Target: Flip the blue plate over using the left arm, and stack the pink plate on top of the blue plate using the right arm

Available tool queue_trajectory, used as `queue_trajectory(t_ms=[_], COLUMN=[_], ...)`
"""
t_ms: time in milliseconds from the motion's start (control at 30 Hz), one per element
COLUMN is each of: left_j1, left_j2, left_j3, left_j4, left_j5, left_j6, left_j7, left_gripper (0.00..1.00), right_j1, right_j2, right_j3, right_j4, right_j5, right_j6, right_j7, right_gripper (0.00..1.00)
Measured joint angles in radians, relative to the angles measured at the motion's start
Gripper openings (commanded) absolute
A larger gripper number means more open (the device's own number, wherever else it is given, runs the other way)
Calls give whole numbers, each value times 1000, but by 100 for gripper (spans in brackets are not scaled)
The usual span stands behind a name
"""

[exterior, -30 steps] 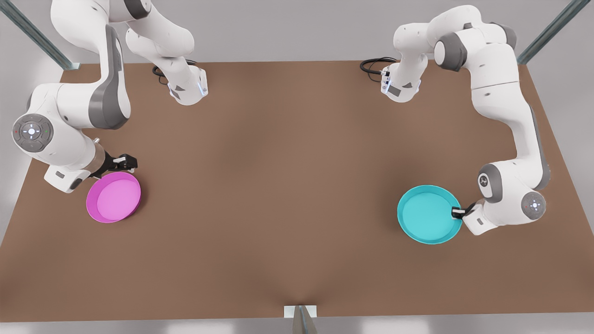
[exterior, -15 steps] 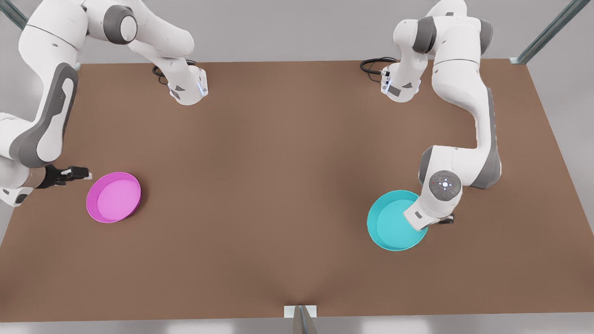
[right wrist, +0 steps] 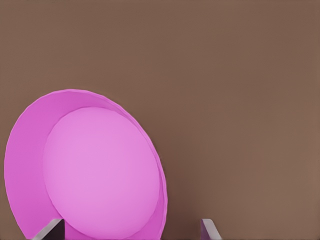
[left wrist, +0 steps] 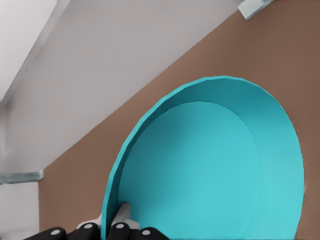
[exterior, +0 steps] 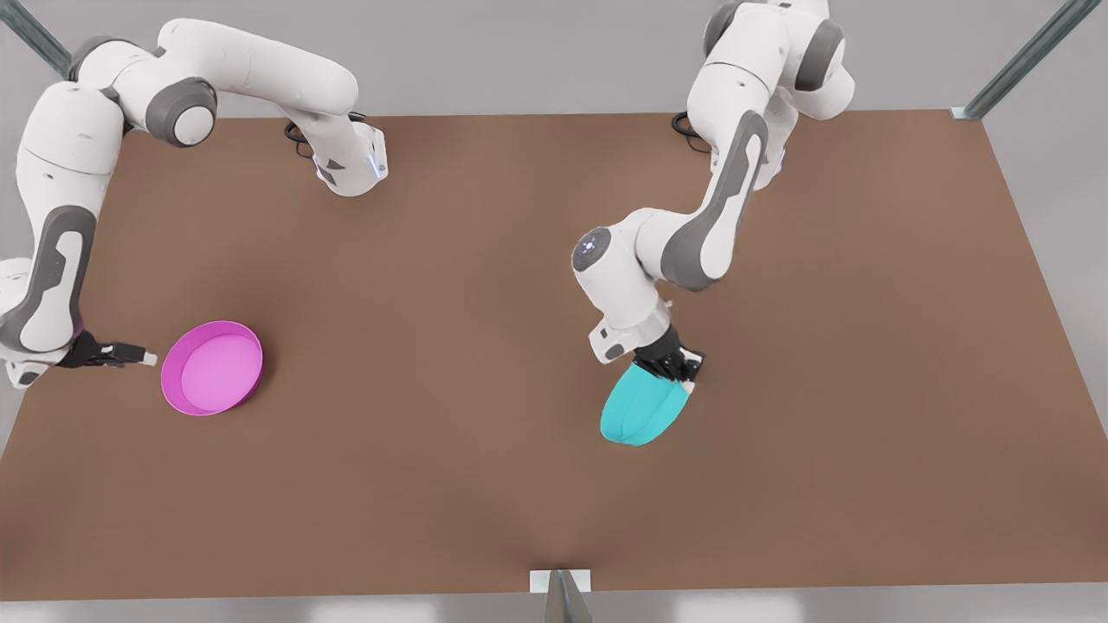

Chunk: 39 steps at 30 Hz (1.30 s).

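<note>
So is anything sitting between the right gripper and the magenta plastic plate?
Nothing visible: the open right gripper sits just beside the round magenta plastic plate, only bare brown table between them.

Glossy white arms, grey joint bands, black hands, pale fingertips, black base cables

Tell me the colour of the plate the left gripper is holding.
Cyan-turquoise; the blue plate shows best in the left wrist view, gripped at its rim by the left gripper.
</note>
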Motion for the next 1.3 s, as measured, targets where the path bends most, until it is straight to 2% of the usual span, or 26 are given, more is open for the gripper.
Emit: queue_trajectory(t_ms=[200,400,633,933,967,1000,1133,1167,1300], left_j1=[-117,-245,-354,-423,-427,-429,-444,-452,-501], left_j2=[45,45,81,224,231,232,261,268,276], left_j3=[1,4,3,1,1,0,-1,-1,-2], left_j4=[-38,-129,-237,-245,-245,-245,-251,-251,-244], left_j5=[252,442,650,765,765,759,734,727,652], left_j6=[2,-101,-200,-274,-281,-283,-300,-301,-303], left_j7=[-193,-445,-516,-659,-663,-662,-690,-691,-692], left_gripper=[21,21,21,21,51,100,100,100,100], right_j1=[-11,-61,-76,-65,-64,-64,-53,-53,-56], right_j2=[28,42,67,66,66,66,64,63,63], right_j3=[9,12,12,12,12,12,14,14,14], right_j4=[-50,-98,-106,-138,-138,-138,-140,-140,-138], right_j5=[35,98,121,141,140,140,140,140,140], right_j6=[36,40,39,36,36,38,37,36,26], right_j7=[1,52,55,56,56,56,56,55,55], right_gripper=[100,100,100,100,100,100,100,91,90])
